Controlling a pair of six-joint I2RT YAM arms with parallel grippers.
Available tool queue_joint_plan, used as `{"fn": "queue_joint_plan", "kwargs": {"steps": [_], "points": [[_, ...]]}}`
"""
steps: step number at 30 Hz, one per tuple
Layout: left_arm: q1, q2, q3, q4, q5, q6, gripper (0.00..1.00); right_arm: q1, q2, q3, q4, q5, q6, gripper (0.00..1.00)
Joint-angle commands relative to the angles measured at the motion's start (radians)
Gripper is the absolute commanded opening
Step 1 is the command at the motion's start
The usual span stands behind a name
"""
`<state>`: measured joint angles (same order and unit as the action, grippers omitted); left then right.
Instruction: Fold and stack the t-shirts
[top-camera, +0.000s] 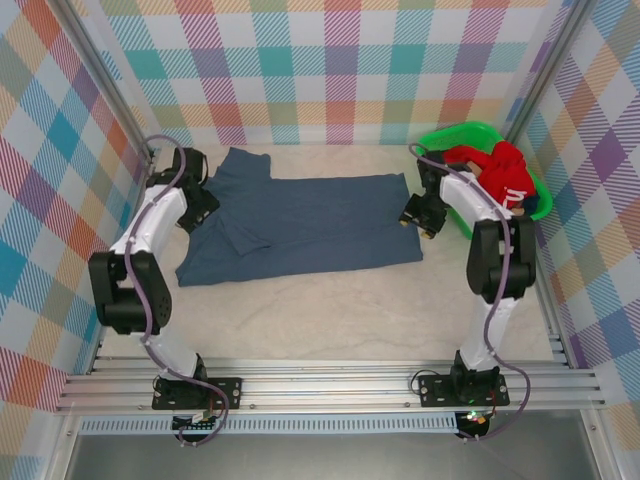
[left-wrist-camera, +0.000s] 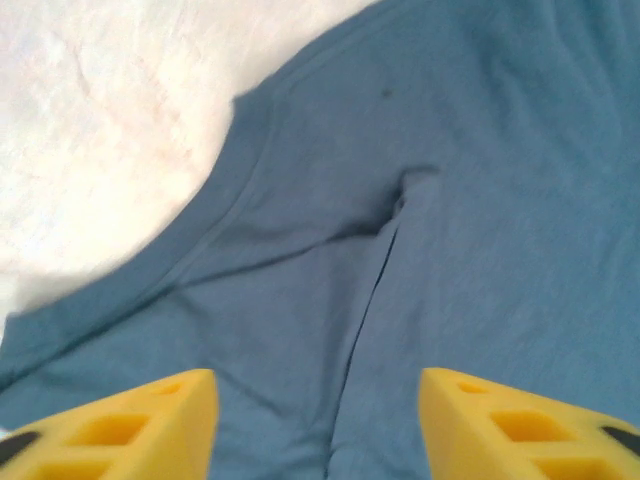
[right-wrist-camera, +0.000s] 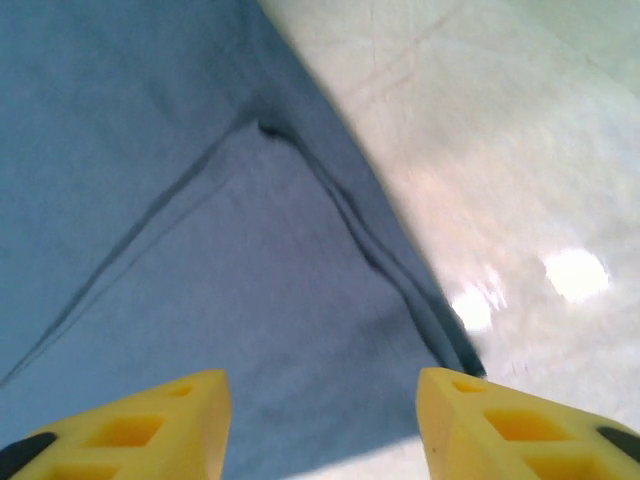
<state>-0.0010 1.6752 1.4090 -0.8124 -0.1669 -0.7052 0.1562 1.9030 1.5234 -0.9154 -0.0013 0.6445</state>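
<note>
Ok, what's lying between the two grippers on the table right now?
The top view shows the slate-blue t-shirt spread flat, its body filling the stretch from the left gripper to the right gripper. Nothing sits on that cloth.

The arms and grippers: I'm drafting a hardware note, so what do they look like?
Both the left arm and right arm have white links, bulky black joint housings and a greyish-purple cable looping alongside, on black base plates. The left gripper and right gripper have yellow wedge-shaped fingers with rectangular cut-outs.
</note>
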Motion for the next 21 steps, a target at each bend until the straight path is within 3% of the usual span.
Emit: {"fn": "queue_joint_plan", "kwargs": {"steps": [1,3,7,14,21], "points": [[0.024,-0.091,-0.138,-0.046,0.081,-0.054,0.42,-0.004,-0.118,-0.127,0.055,-0.087,-0.006,0.44],[0.037,-0.1,-0.217,-0.013,0.121,-0.071,0.3,-0.003,-0.144,-0.208,0.11,-0.132,-0.012,0.37],[0.069,-0.054,-0.287,0.042,0.177,-0.103,0.21,-0.001,-0.117,-0.273,0.17,-0.174,-0.035,0.23],[0.084,0.094,-0.264,0.114,0.162,-0.13,0.16,0.0,0.031,-0.202,0.165,-0.16,-0.042,0.18],[0.082,0.149,-0.302,0.134,0.144,-0.117,0.16,0.002,0.113,-0.168,0.038,-0.062,-0.001,0.18]]}}
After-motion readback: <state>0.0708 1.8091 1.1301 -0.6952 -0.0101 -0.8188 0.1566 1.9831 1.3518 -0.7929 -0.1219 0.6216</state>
